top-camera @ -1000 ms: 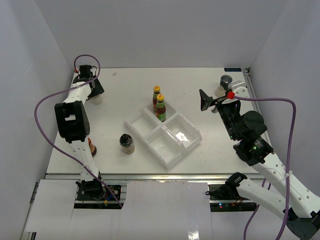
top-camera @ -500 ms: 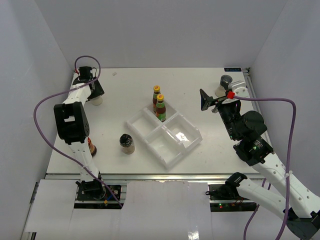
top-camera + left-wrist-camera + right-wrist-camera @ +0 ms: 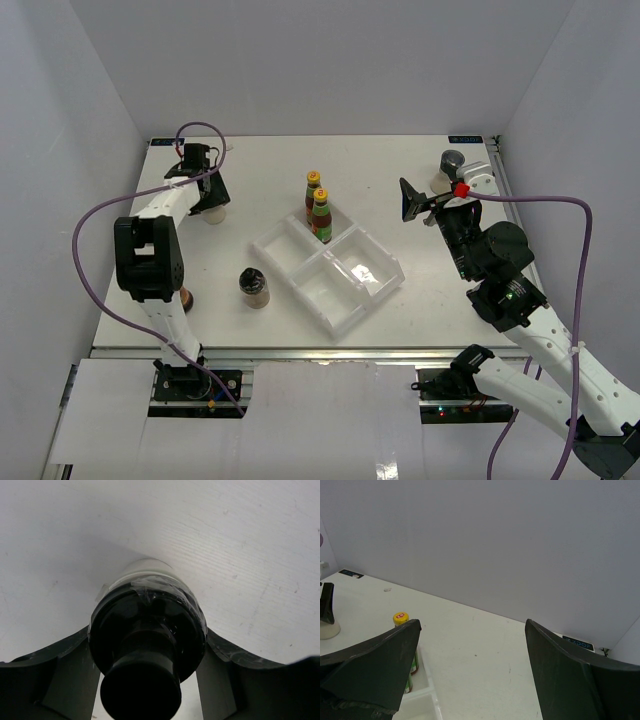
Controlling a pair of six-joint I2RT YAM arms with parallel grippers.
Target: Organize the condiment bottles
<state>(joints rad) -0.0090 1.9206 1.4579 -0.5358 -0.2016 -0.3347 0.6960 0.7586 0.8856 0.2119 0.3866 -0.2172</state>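
My left gripper (image 3: 208, 197) is shut on a pale black-capped bottle (image 3: 213, 212) at the back left of the table. In the left wrist view the black cap (image 3: 149, 630) sits tight between both fingers. Two yellow-capped sauce bottles (image 3: 313, 190) (image 3: 321, 215) stand at the back corner of the clear tray (image 3: 362, 268). Another pale black-capped bottle (image 3: 254, 288) stands left of the tray. A brown red-lidded jar (image 3: 185, 298) is partly hidden behind the left arm. The grey-lidded shaker (image 3: 452, 162) stands at the back right. My right gripper (image 3: 412, 200) is open and empty, raised near the shaker.
The right wrist view shows a yellow cap (image 3: 400, 617) past my left finger (image 3: 375, 660) and the back wall beyond. Side walls close in on the table left and right. The purple cable (image 3: 95, 215) loops beside the left arm.
My left gripper has moved right and a little nearer, away from the back left corner, with the black-capped bottle in it. The right arm has not moved.
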